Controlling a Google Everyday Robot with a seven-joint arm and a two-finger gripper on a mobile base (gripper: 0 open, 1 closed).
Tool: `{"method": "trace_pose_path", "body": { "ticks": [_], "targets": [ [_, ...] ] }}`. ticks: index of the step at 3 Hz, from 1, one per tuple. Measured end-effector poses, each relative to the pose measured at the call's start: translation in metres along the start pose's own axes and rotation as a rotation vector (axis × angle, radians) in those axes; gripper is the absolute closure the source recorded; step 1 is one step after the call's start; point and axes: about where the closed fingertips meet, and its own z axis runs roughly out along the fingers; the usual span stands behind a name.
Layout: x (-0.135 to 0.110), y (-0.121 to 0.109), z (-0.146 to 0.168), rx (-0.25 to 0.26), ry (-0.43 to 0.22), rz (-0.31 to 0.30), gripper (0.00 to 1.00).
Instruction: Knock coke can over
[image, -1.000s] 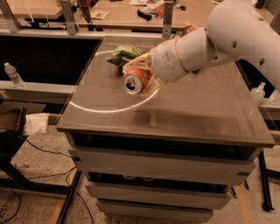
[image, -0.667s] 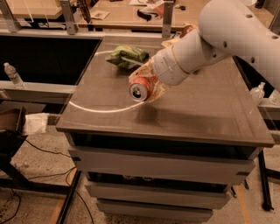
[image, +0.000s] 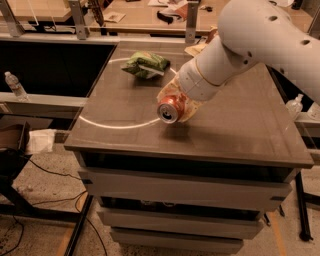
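Note:
The coke can (image: 168, 109) is a red can held tipped in my gripper's fingers, its silver end facing the camera, near the middle of the brown table (image: 240, 125). My gripper (image: 182, 99) is right behind and above the can, at the end of the white arm (image: 250, 40), mostly hidden by the wrist. My gripper's tan fingers show around the can, under the wrist. I cannot tell whether the can touches the table.
A green chip bag (image: 146, 65) lies at the back left of the table. A water bottle (image: 15, 85) stands on the ledge at left, another bottle (image: 295, 105) at right. The table's front edge (image: 190, 150) is close below the can.
The arm and the tipped can have moved together toward the front right of the table, away from the green bag.

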Motion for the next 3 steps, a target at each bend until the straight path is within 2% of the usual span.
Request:
{"method": "trace_pose_path", "body": {
  "ticks": [2,3],
  "targets": [
    [0.0004,0.0118,0.0023,-0.059,0.0,-0.04,1.0],
    [-0.0001,0.0127,0.0034,-0.079,0.007,-0.053,0.81]
  ]
}}
